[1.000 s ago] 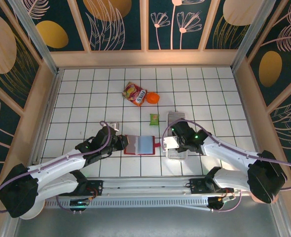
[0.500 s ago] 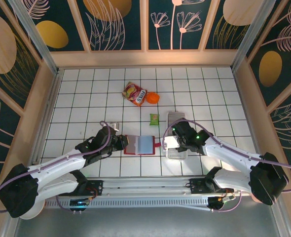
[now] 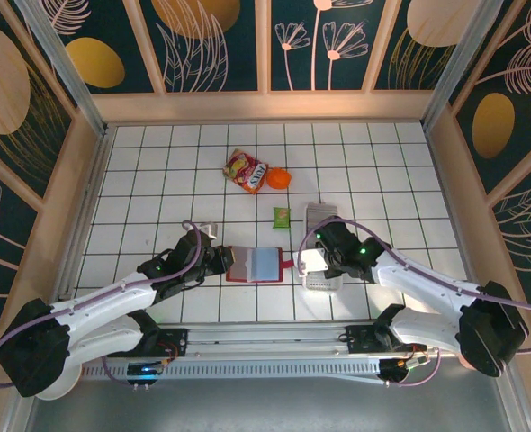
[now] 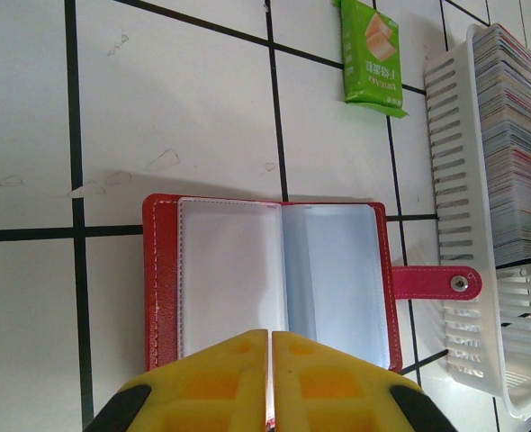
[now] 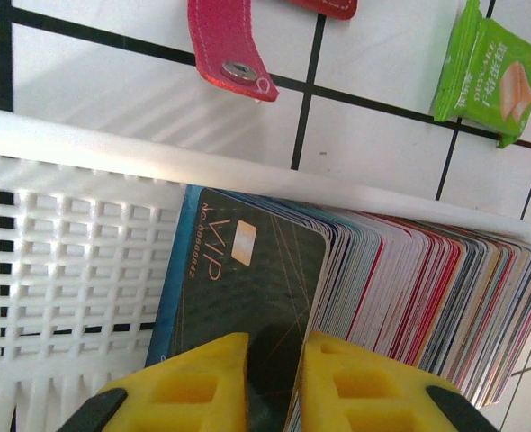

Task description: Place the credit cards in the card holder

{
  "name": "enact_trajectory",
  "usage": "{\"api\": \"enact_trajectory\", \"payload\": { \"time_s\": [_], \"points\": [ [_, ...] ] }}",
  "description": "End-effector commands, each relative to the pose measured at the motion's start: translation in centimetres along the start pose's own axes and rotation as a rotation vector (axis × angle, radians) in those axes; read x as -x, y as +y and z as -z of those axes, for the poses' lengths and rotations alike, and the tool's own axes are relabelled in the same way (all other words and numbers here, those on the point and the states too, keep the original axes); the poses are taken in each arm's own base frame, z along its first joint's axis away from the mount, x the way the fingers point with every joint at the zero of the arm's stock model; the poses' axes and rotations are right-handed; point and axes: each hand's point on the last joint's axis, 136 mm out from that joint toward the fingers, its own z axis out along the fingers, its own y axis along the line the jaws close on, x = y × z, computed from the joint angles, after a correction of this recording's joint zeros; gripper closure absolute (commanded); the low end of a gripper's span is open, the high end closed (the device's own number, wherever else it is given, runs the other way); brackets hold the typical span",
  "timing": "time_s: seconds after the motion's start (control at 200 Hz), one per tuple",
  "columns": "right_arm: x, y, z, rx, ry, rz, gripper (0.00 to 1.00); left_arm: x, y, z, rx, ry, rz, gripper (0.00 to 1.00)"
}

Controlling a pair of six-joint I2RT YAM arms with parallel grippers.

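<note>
The red card holder lies open on the tiled table, pale pockets up, its snap tab pointing at the tray. My left gripper is shut, its tips over the holder's left edge. The credit cards stand packed on edge in the white tray. A dark card marked VIP leans at the front of the stack. My right gripper straddles this card's lower edge, jaws narrow with a small gap between them.
A small green packet lies just beyond the holder and tray. Farther back are a red-and-yellow snack packet and an orange object. The tray's slotted wall stands right of the holder.
My right gripper's jaws have narrowed around the dark card at the front of the stack. The left gripper and the card holder have stayed put.
</note>
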Motion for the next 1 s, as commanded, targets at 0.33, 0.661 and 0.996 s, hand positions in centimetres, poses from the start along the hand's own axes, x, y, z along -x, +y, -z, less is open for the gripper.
{"api": "enact_trajectory", "payload": {
  "time_s": [0.33,0.661,0.996],
  "points": [
    [1.6,1.9,1.7,0.146,-0.096,-0.086,1.0,-0.2,-0.3,0.1,-0.024,0.004,0.008,0.91],
    [1.1,4.0,0.6,0.195,-0.07,-0.08,0.93,-0.4,-0.1,-0.1,-0.019,0.007,0.011,0.91],
    [1.4,4.2,-0.7,0.173,-0.06,-0.062,0.69,-0.5,-0.1,-0.2,-0.02,0.013,0.01,0.9]
  ]
}}
